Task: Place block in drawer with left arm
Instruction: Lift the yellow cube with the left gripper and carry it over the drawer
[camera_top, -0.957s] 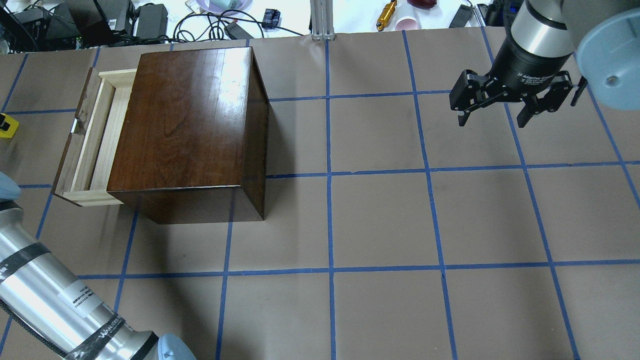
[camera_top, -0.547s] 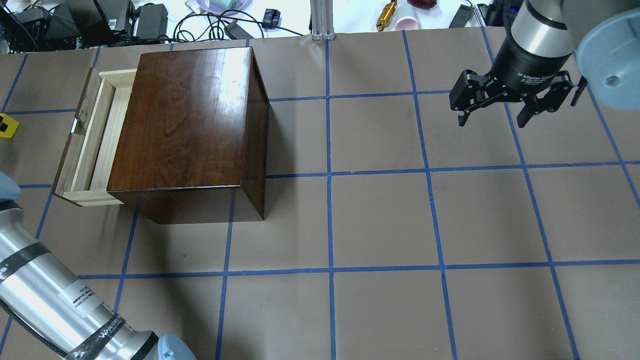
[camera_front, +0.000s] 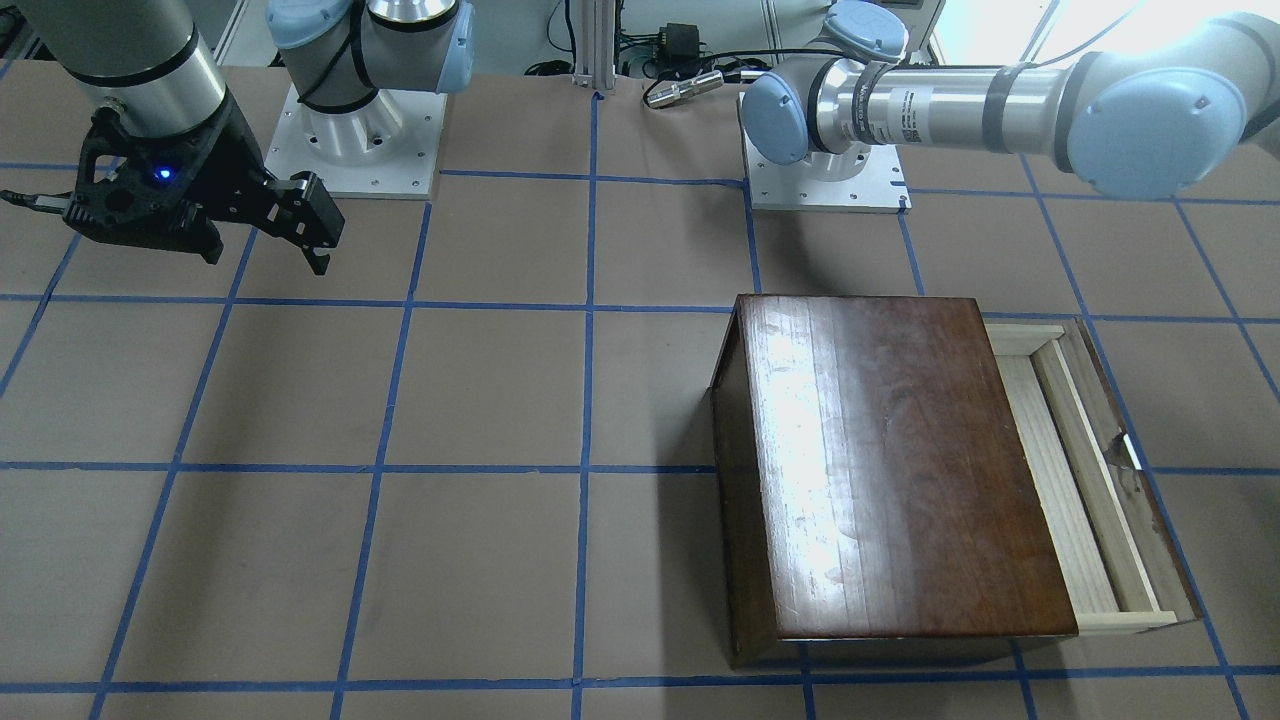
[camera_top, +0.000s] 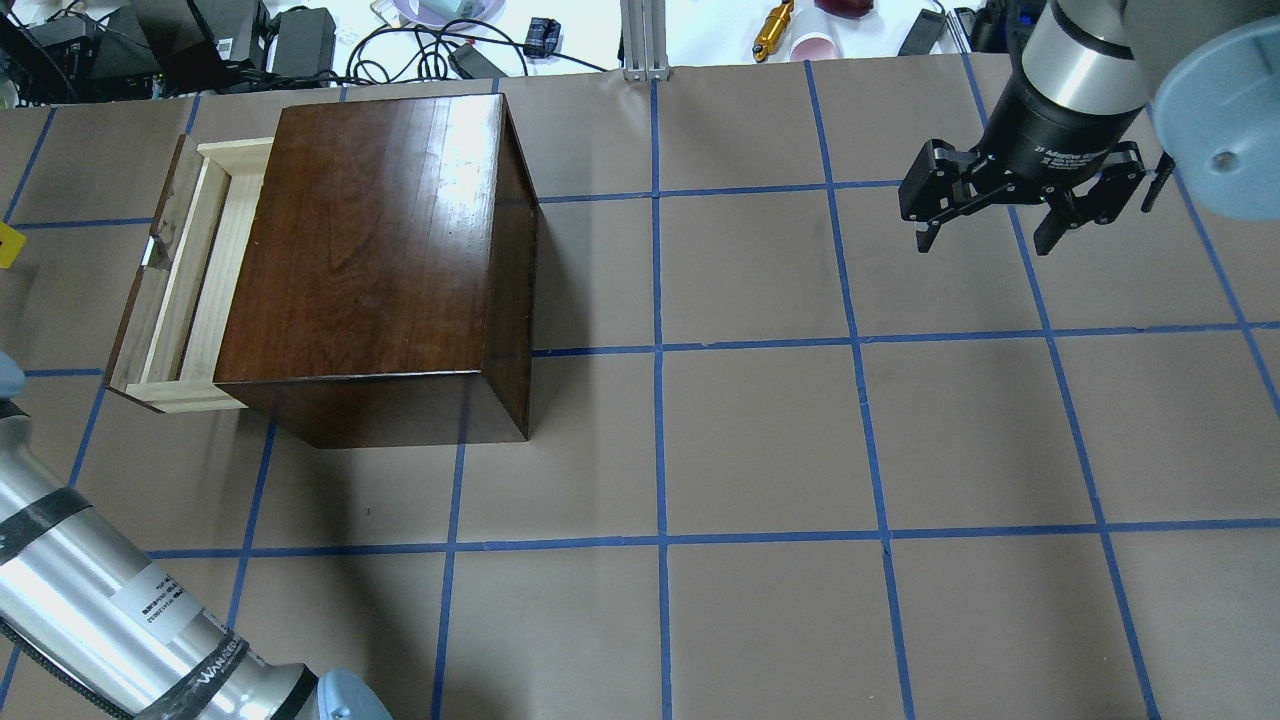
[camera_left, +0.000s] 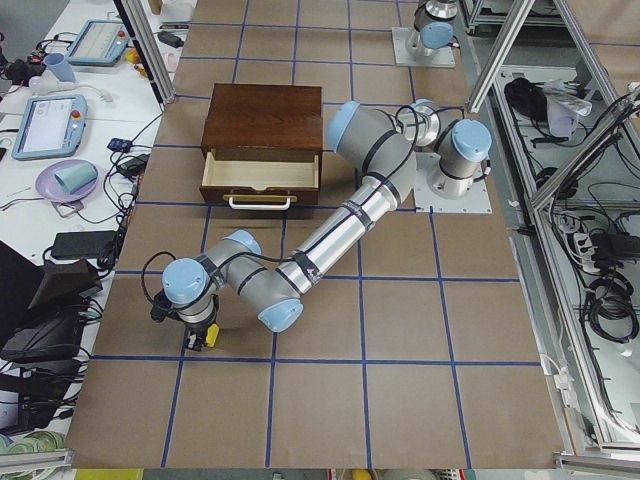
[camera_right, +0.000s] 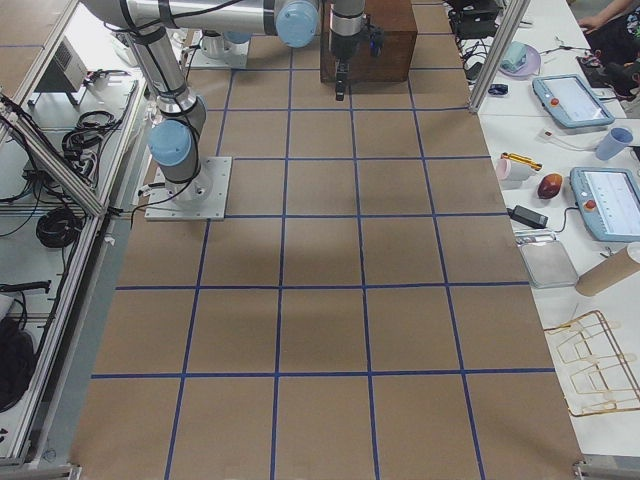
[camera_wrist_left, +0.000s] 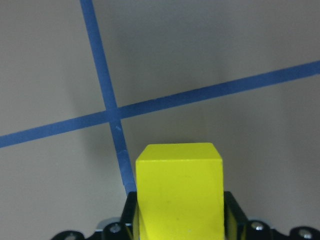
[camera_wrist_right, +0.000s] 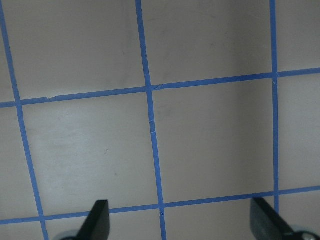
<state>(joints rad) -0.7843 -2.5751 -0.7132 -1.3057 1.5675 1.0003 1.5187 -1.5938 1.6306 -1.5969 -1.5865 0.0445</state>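
1. Block: small yellow cube, gripped betw. the two black fingers of the left pincer. Pincer is clenched on it, and the cube's front part is seen sticking out past the fingertips in the left wrist view.
2. Contact betw. cube and surface can't be told. A crossing of blue tape is seen on the brown paper just beyond the cube.
3. Position: cube is held at the far left end of the surface, well apart from the drawer. In the overhead view only a yellow sliver is caught at the left edge, left of the drawer's front panel.
4. Drawer is pulled part-way out of the box toward the left. Its pale wood tray is exposed, and the dark front w/ a light handle is turned toward the block's end.
5. Box: glossy dark brown, set left of centre on the surface.
6. Left arm is stretched out low to the left end, w/ its silver forearm seen at the near left corner of the overhead view.
7. Right pincer is released: fingers are spread wide, and only taped surface is seen betw. them in the right wrist view. It is held above the surface at far right, well apart from the box. A blue light is lit on its body.
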